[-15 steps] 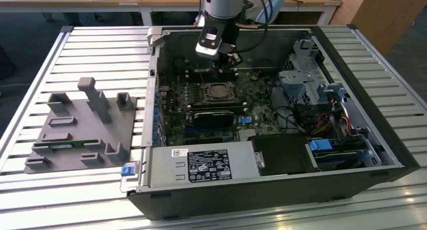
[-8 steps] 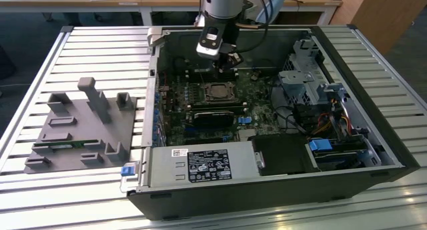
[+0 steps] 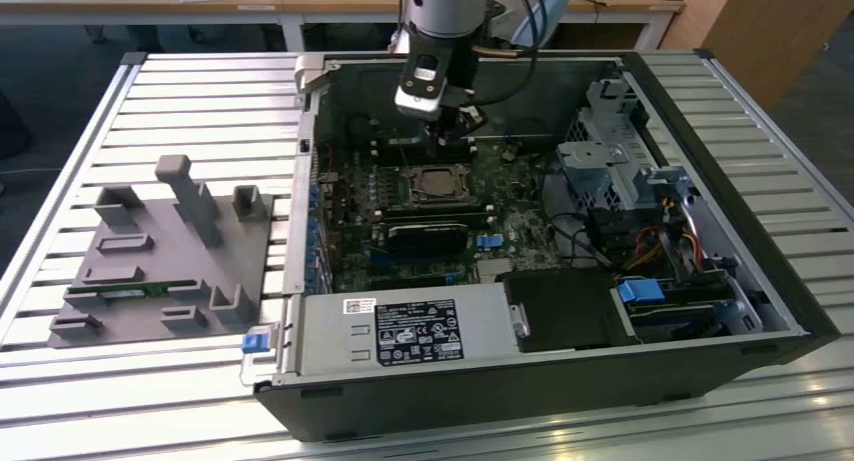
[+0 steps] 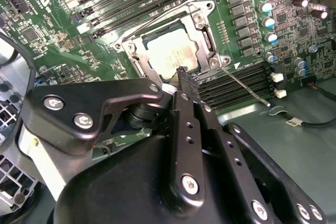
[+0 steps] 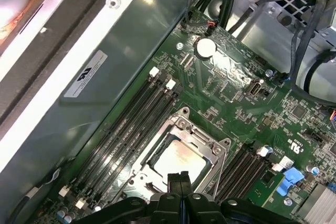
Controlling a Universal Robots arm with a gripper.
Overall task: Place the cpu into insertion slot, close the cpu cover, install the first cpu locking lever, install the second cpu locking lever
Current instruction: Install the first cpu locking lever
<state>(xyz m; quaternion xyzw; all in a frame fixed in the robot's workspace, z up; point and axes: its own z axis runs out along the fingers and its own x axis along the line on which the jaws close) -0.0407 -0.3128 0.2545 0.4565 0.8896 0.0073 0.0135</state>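
Already the cpu lies flat in the insertion slot, with the cpu cover lowered over its edges to pin it. Just above, the gripper hangs empty, its fingers pressed together into one narrow pushing tip, near an unlatched lever.

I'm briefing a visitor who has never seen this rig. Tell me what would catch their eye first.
The open computer case, mid-frame in the exterior view on a slatted table, with the arm reaching in, strikes first. In both wrist views the shut gripper hangs just over the pale cpu, framed by its silver cover. A grey fixture stands at the exterior view's left.
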